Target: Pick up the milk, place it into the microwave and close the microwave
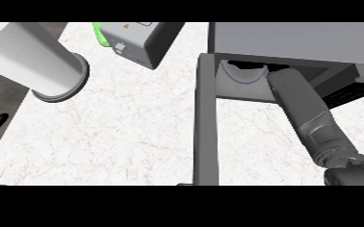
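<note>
Head view: grey right forearm (pixel 307 113) reaches into the boxy microwave (pixel 284 41) over marbled counter (pixel 121 134); robot hand hidden, state unclear.

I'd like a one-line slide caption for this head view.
Right forearm reaches into the open microwave, its door swung out over the white counter.

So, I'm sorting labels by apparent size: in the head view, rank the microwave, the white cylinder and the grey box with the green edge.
1. microwave
2. white cylinder, though it may simply be nearer the camera
3. grey box
</note>
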